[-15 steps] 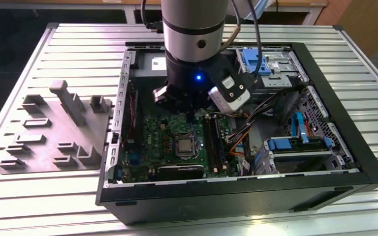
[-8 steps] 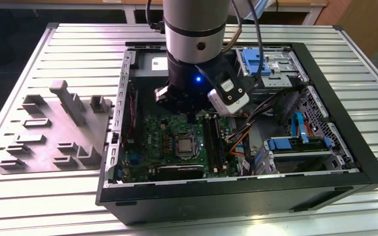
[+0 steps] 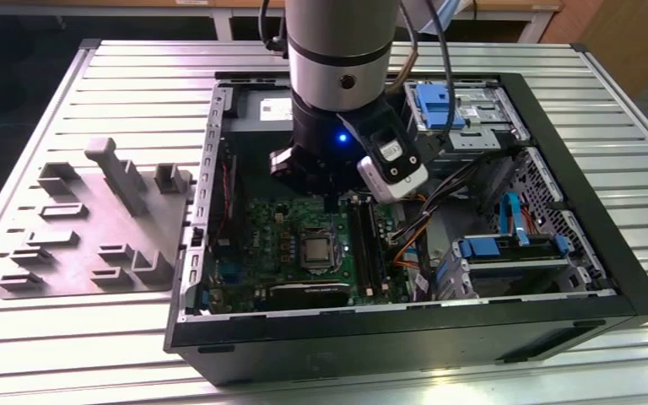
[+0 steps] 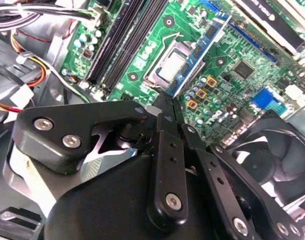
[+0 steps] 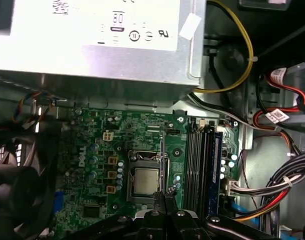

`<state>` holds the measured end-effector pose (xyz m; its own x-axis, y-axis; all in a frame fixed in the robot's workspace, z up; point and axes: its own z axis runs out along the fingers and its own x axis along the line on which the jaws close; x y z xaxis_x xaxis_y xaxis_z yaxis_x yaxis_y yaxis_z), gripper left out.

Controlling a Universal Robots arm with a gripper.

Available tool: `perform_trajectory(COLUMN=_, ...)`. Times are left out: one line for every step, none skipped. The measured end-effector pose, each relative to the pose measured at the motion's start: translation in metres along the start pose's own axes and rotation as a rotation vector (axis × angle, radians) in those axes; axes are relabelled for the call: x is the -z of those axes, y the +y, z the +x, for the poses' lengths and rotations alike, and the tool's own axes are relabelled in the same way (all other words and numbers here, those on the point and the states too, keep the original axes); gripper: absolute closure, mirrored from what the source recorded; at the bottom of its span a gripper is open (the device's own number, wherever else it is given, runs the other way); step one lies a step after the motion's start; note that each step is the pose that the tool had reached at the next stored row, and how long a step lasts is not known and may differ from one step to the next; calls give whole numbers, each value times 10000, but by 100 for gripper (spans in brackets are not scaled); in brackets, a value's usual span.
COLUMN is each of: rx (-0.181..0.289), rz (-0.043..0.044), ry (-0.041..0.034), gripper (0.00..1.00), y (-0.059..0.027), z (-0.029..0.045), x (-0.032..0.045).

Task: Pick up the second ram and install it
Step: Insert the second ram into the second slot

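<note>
Slatted surface (image 3: 77,337), open case (image 3: 414,333): tool (image 4: 166,98) clenched on second ram (image 4: 200,47).
Unseated, above CPU (image 3: 316,251); slots (image 3: 367,246) at its 3 o'clock, exterior view.

The arm (image 3: 341,51) is done up as a fat silver-grey cylinder, ringed by a black band with a small dark hole set just below it, and a tiny blue light (image 3: 343,137) is lit on the black block underneath. A white-and-black camera unit (image 3: 394,170) is bolted on at the side, with dark cables (image 3: 445,51) run down alongside. The gripper (image 4: 168,97) is built from matte black linkage bars, pinned with round silver screws (image 4: 71,141)
</note>
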<state>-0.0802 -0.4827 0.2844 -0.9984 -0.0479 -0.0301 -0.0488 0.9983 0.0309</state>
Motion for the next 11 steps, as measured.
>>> perform_trajectory(rx=-52, rz=1, ry=-2, gripper=88, y=0, z=-7, x=-3)
perform_trajectory(rx=-100, rz=2, ry=-3, gripper=88, y=-1, z=-15, x=-6)
perform_trajectory(rx=-149, rz=4, ry=-5, gripper=88, y=-1, z=-22, x=-9)
perform_trajectory(rx=-197, rz=5, ry=-7, gripper=88, y=-2, z=-29, x=-12)
perform_trajectory(rx=-247, rz=7, ry=-8, gripper=88, y=-2, z=-38, x=-15)
perform_trajectory(rx=-293, rz=8, ry=-9, gripper=88, y=-3, z=-46, x=-18)
perform_trajectory(rx=-338, rz=10, ry=-11, gripper=88, y=-3, z=-54, x=-21)
perform_trajectory(rx=-386, rz=11, ry=-12, gripper=88, y=-3, z=-61, x=-24)
perform_trajectory(rx=-433, rz=12, ry=-14, gripper=88, y=-4, z=-69, x=-27)
perform_trajectory(rx=-479, rz=14, ry=-15, gripper=88, y=-4, z=-77, x=-30)
perform_trajectory(rx=-528, rz=15, ry=-17, gripper=88, y=-5, z=-86, x=-33)
